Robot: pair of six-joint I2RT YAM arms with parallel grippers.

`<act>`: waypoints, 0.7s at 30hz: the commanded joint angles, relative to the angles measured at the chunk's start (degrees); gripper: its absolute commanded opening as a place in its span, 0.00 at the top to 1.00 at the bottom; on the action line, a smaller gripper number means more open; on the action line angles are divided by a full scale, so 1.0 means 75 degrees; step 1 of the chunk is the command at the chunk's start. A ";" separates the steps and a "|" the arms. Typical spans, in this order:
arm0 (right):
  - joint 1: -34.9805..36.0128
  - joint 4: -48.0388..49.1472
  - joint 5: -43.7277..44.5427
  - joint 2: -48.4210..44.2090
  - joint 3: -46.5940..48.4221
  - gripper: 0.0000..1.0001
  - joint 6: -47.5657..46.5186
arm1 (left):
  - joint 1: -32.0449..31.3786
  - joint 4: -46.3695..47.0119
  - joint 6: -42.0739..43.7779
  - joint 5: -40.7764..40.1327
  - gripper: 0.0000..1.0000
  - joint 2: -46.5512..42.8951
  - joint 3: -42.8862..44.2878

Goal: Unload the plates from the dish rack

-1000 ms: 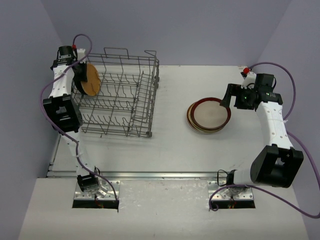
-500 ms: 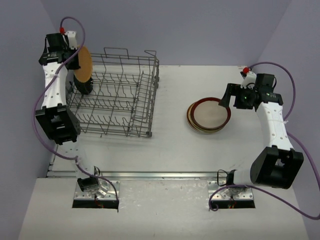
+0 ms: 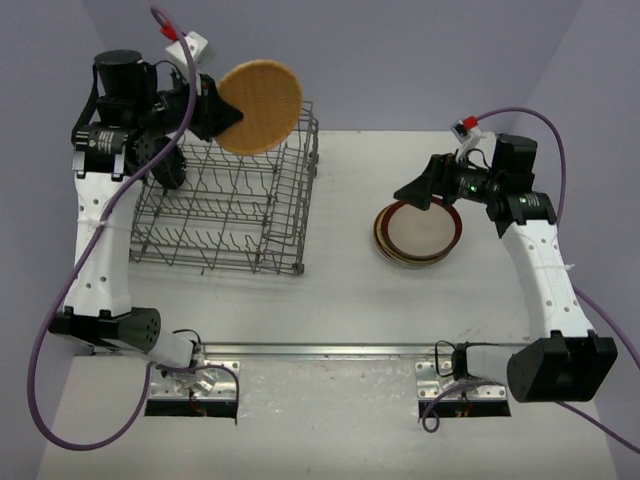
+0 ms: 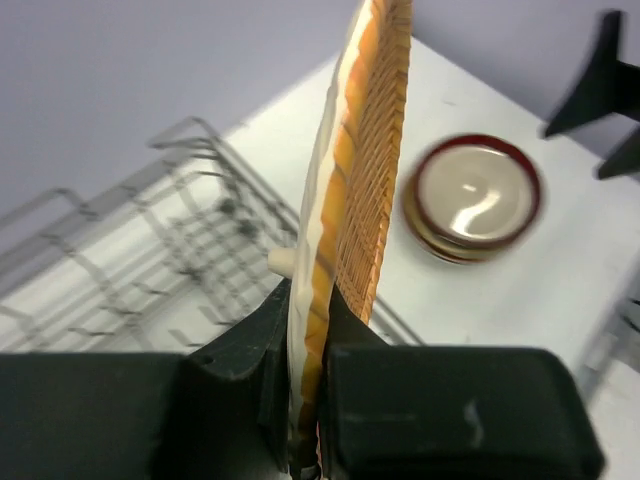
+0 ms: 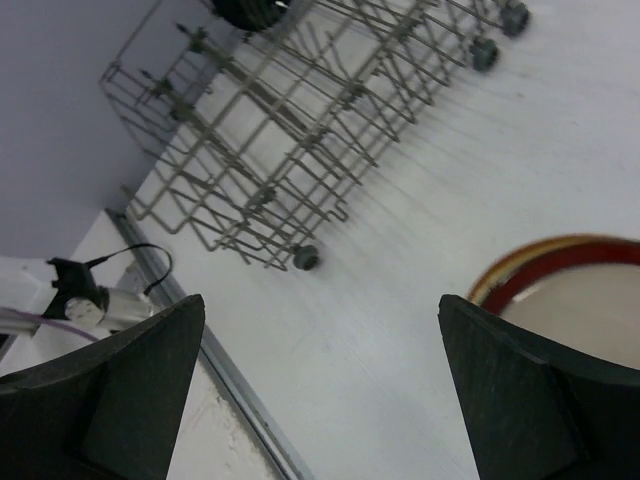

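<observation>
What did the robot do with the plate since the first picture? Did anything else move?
The left gripper, shut on the tan plate, lifted it out of the rack and swung it right, high over the rack's far side. The right gripper, open, moved a little left, over the left rim of the stack. The rack and the stack stayed put.

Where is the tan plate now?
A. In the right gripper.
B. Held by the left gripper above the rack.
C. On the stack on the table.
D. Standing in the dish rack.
B: the left gripper pinches the tan plate by its rim, up over the dish rack.
</observation>
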 commanded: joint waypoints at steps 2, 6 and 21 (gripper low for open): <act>0.1000 0.1605 -0.0679 -0.0320 0.0341 0.01 0.0867 | -0.0282 -0.0009 -0.1160 0.2850 1.00 -0.0001 -0.1773; 0.1488 0.1884 -0.0741 -0.0198 0.0274 0.01 0.1046 | -0.0583 0.0354 -0.1285 0.2976 1.00 -0.0170 -0.2528; 0.2812 0.2268 0.0076 0.1373 0.0739 0.46 0.1682 | -0.1860 0.0010 -0.0747 0.3061 1.00 -0.0075 -0.3665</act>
